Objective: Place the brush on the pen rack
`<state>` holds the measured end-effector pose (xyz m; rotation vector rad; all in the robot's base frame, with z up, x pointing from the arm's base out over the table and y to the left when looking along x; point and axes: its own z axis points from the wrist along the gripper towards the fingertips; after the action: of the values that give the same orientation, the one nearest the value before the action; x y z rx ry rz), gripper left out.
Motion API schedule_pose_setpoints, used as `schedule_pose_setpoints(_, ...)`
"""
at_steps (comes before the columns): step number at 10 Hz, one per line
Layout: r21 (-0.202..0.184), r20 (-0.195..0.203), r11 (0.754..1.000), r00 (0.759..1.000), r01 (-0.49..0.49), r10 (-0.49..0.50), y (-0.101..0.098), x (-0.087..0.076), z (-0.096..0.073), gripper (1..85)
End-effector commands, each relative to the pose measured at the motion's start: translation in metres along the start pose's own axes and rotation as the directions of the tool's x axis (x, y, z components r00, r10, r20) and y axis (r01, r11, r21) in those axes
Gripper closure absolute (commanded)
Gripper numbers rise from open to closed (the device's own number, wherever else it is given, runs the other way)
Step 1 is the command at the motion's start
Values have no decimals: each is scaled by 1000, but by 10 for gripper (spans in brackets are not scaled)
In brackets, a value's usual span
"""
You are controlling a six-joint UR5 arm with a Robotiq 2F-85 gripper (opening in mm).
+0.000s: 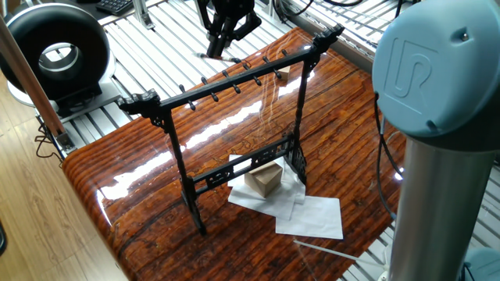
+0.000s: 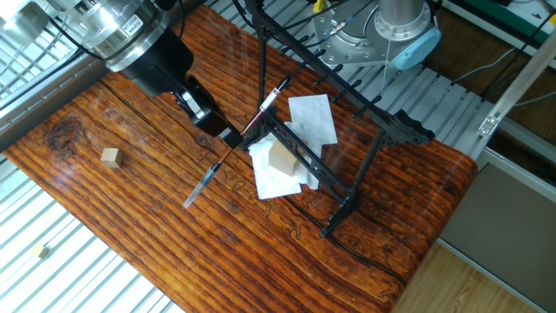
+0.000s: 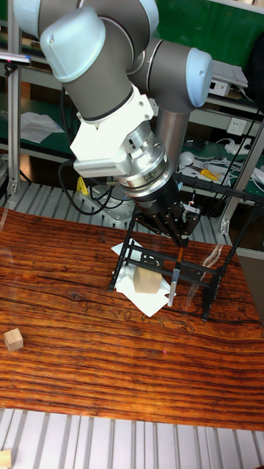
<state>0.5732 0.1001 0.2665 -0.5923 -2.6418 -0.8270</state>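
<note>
The brush [image 2: 249,125] is a slim rod with a reddish-brown handle and a pale lower section. My gripper [image 2: 228,136] is shut on its middle. It is held tilted well above the table on the far side of the pen rack [image 2: 358,183]. In the tall fixed view the gripper [image 3: 180,238] stands in front of the rack [image 3: 157,260] with the brush [image 3: 179,258] hanging point-down from it. From the opposite side the gripper [image 1: 219,43] shows beyond the rack's top bar [image 1: 226,78], and little of the brush is visible there.
A wooden block [image 1: 264,179] sits on white paper sheets [image 1: 312,215] under the rack. A small wooden cube [image 2: 109,156] lies near the table's left end. A black round blower [image 1: 58,51] stands off the table. The arm's grey column [image 1: 437,179] fills the near right.
</note>
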Motion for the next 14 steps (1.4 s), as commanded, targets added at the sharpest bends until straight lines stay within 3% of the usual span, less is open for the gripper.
schedule_pose_setpoints(1,-6,9,1000,1000,2,-2,2,-1,4,847)
schedule_pose_setpoints(5,7,16,1000,1000,-1,1,-1,1,2,847)
schedule_pose_setpoints(8,-4,-7,1000,1000,-10,10,1,8,1,847)
schedule_pose_setpoints(14,1,18,1000,1000,-3,3,0,8,-2,847)
